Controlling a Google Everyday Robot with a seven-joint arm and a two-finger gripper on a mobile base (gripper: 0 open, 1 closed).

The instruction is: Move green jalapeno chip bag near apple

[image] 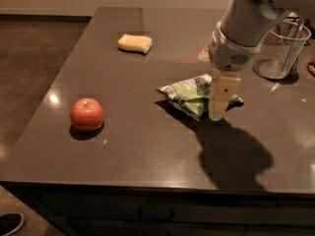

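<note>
Dim, warm-tinted light from above and the far side. The gripper [218, 102], low over the right end of the green jalapeno chip bag [189, 95], throws a heavy dark shadow forward onto the glossy counter [147, 161]. The apple [87, 114] has a small tight shadow beneath it and one glare spot just to its left, and a faint reddish sheen lies right of the sponge [134, 43].

A dark counter [142, 151] fills most of the frame. The apple [87, 114] sits at centre left, upright, stem dimple on top. The bag [189, 95] lies crumpled right of centre, well apart from the apple. The gripper [216, 113] hangs from the arm at upper right, its tip low over the bag's right part. A sponge [134, 43] lies at upper centre. A clear cup [283, 50] stands at the right edge.
</note>
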